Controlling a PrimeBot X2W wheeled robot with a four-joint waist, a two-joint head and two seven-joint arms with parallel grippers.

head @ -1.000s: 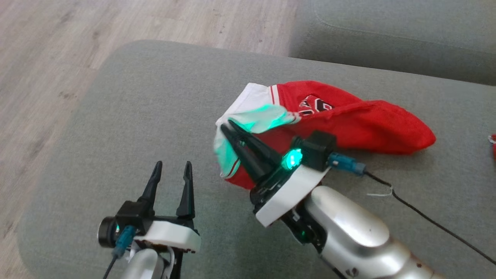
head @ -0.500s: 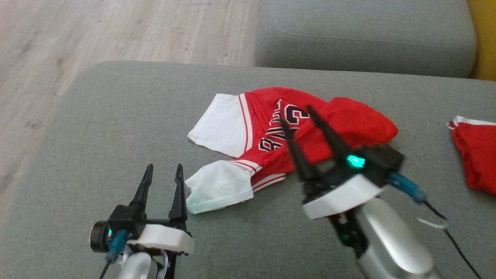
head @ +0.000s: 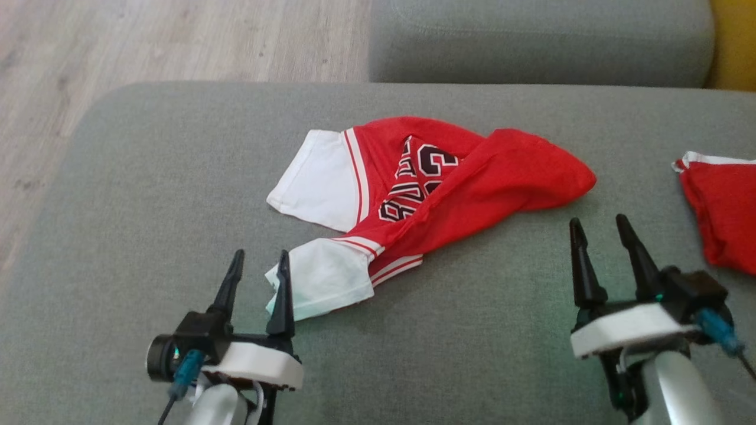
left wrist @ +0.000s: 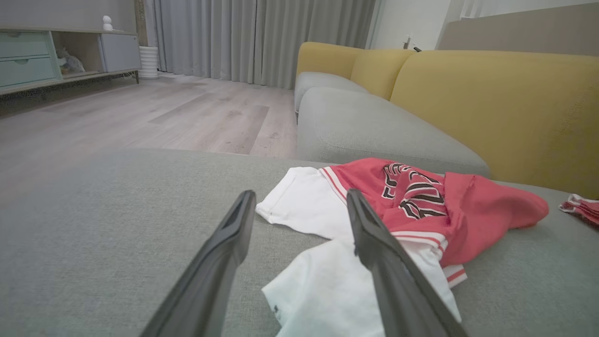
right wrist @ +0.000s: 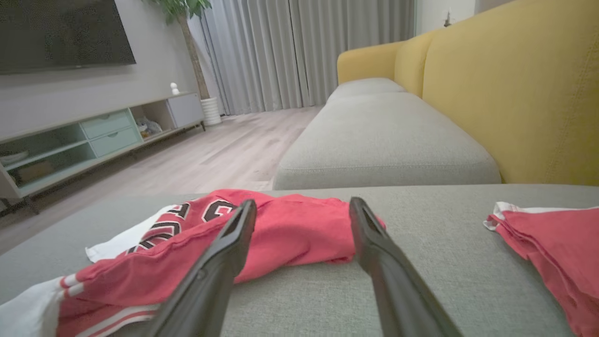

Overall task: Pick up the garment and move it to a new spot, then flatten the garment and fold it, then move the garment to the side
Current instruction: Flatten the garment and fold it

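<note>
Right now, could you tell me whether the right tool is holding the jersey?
No, the right tool stands open, clear of the jersey, which lies loose on the sofa.

Jersey (head: 502, 177): red body. Its sleeves (head: 316, 183) are white, joined to the body by red-and-white stripes. Its lettering (head: 440, 160) is black, outlined in white.
Second garment (head: 720, 206): red, white trim along one edge.
Sofa seat (head: 147, 177): plain grey-green weave.
Sofa backrest (left wrist: 491, 93): mustard yellow.
Floor (head: 118, 35): pale wood-grain planks.
Left claw (head: 260, 255) and right claw (head: 596, 221): black fingers on white mounts.
Curtains (right wrist: 304, 51): grey.
</note>
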